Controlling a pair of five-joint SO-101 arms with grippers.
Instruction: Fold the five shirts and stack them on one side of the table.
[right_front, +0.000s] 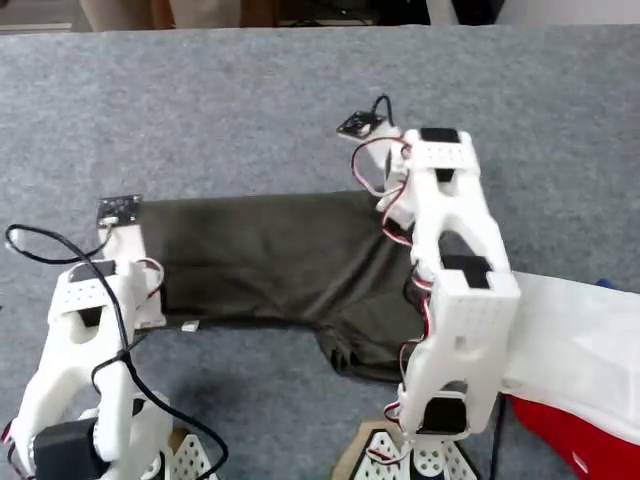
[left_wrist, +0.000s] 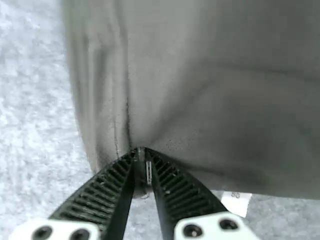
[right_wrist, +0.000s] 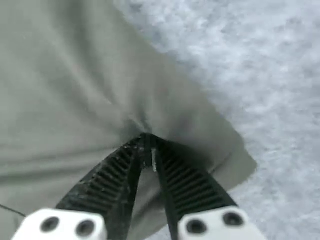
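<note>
**Mid-frame, high view: dark olive shirt (right_front: 280, 260) nipped at both ends**

It lies flat on the grey desk (right_front: 250, 90), long side running left to right, w/ one part sticking out toward the btm edge of the frame. The left end effector (left_wrist: 140, 150) sits at the shirt's left edge, fingers pressed together w/ a bit of cloth pinched btwn the tips. A small white tag (left_wrist: 235, 198) pokes out from under the hem just beside it. The right end effector (right_wrist: 147, 136) is at the shirt's right side, near a corner. It's likewise closed on the fabric, which puckers at the tips. Lwr right of the high view, a white shirt (right_front: 580, 330) lies over a red shirt (right_front: 570, 440), both partly behind the right arm. Can't tell if they touch the dark one.
</note>
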